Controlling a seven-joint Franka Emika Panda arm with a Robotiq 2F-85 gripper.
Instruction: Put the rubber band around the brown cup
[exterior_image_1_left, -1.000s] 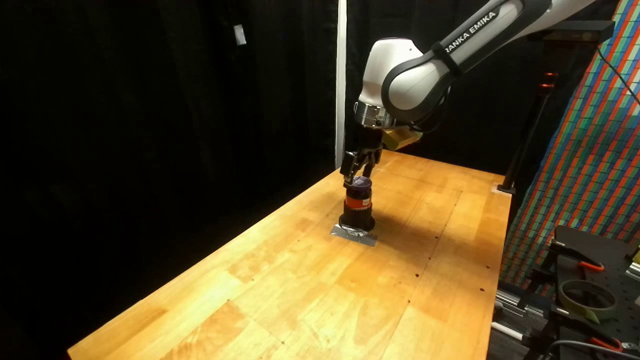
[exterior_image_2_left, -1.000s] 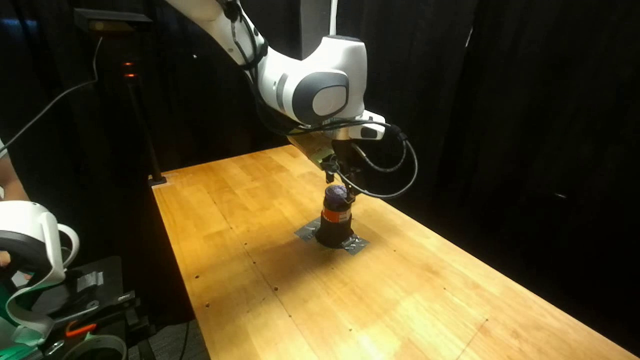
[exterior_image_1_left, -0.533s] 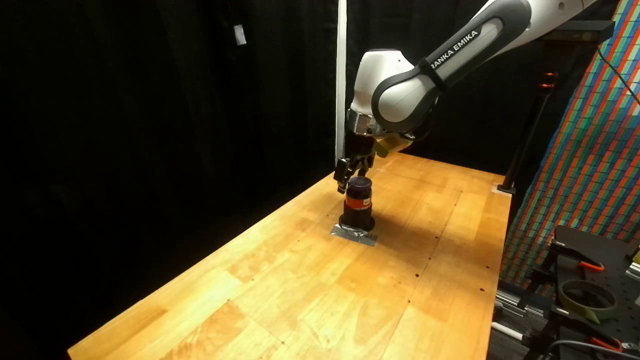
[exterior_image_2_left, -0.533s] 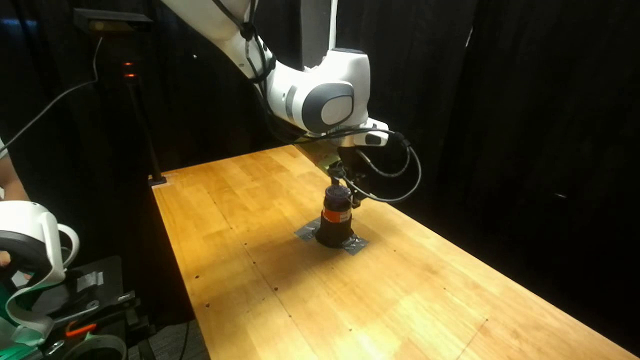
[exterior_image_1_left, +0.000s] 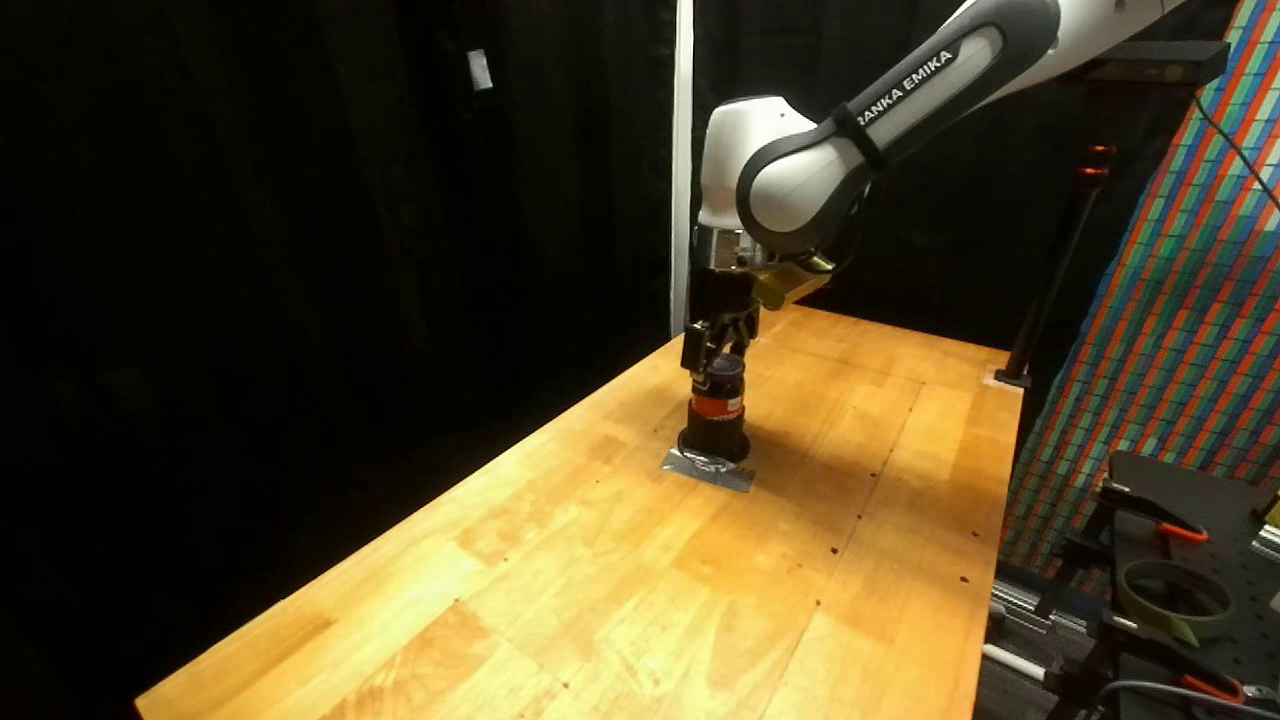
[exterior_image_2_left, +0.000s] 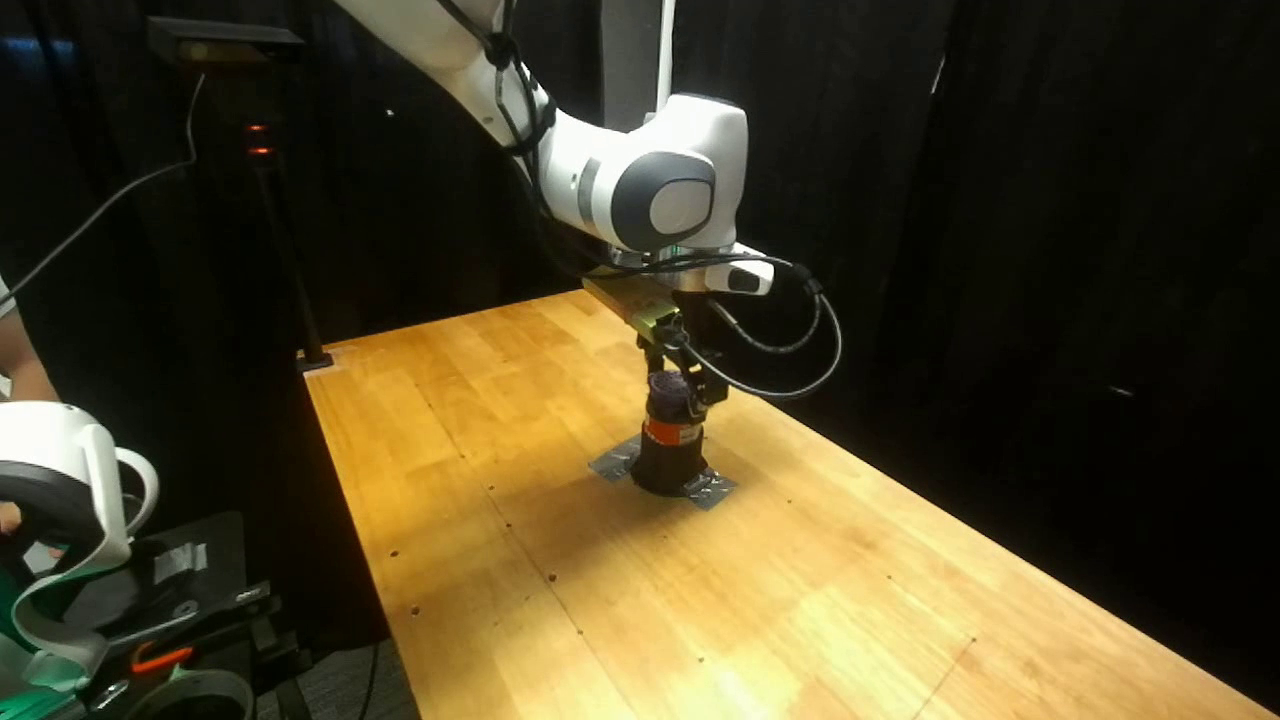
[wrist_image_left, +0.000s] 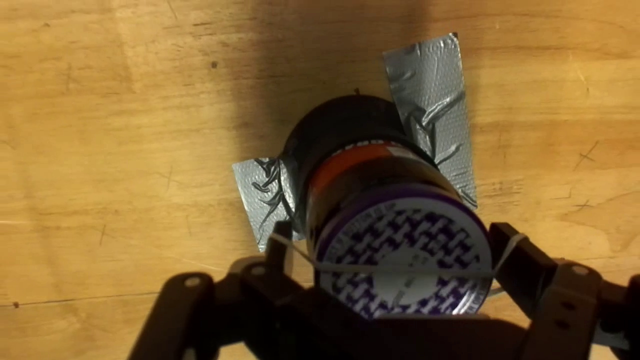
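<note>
2 fingers are sitting apart, 1 rubber band stretching between them across 1 brown cup, wrist view lower centre; 2 tape strips are flanking it on worktop

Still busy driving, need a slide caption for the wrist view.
Open gripper holds the rubber band stretched across the top of the cup, gray tape at its base.

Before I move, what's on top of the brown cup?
In the wrist view, a rubber band crosses its patterned lid, contact unclear. The tool covers the lid's lower edge, hiding anything there.
</note>
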